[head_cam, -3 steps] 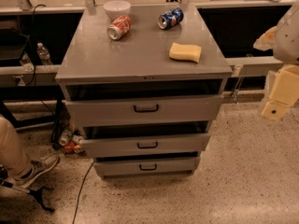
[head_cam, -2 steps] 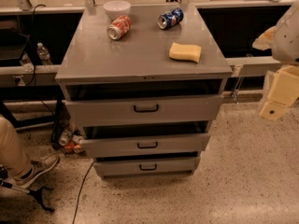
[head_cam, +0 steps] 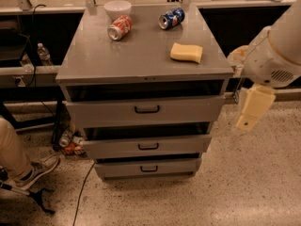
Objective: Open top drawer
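A grey metal cabinet [head_cam: 141, 60] with three drawers stands in the middle of the camera view. The top drawer [head_cam: 188, 111] has the widest and tallest front, with a small black loop handle [head_cam: 147, 109] at its centre. It stands slightly out, with a dark gap above its front. My gripper [head_cam: 248, 111] hangs from the white arm [head_cam: 275, 55] at the right. It is beside the cabinet's right edge, level with the top drawer, apart from it and well right of the handle.
On the cabinet top lie a yellow sponge [head_cam: 186, 52], a red can [head_cam: 119, 27], a blue can [head_cam: 171, 18] and a white bowl [head_cam: 117, 7]. A person's leg and shoe [head_cam: 33, 168] are at lower left. Cans [head_cam: 70, 140] and a cable lie on the floor.
My gripper and arm have moved left and slightly down, closer to the cabinet's right side. The drawers and the things on top have not moved.
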Motion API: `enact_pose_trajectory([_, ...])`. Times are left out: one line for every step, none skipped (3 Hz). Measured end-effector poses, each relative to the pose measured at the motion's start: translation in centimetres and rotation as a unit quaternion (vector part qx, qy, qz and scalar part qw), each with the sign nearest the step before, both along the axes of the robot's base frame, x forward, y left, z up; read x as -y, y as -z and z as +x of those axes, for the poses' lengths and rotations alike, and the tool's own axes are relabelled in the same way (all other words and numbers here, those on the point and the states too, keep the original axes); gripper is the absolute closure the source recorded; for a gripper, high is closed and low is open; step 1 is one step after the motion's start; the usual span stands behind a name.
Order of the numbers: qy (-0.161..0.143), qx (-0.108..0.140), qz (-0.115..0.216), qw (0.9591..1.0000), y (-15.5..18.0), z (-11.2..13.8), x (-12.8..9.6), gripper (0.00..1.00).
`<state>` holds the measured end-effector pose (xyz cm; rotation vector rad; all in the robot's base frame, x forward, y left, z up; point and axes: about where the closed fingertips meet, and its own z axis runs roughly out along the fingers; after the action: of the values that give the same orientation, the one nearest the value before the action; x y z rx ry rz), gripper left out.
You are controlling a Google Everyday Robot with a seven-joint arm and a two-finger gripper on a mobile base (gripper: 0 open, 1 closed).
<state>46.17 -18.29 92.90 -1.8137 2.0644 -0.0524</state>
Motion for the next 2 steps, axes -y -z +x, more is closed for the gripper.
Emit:
enact_pose_trajectory([-0.027,-0.008,0.024,0.9993,4.4,2.1,-2.4,0.00])
enact_pose_trajectory([-0.030,-0.003,0.023,0.9993,6.3,2.6,-2.4,0.00])
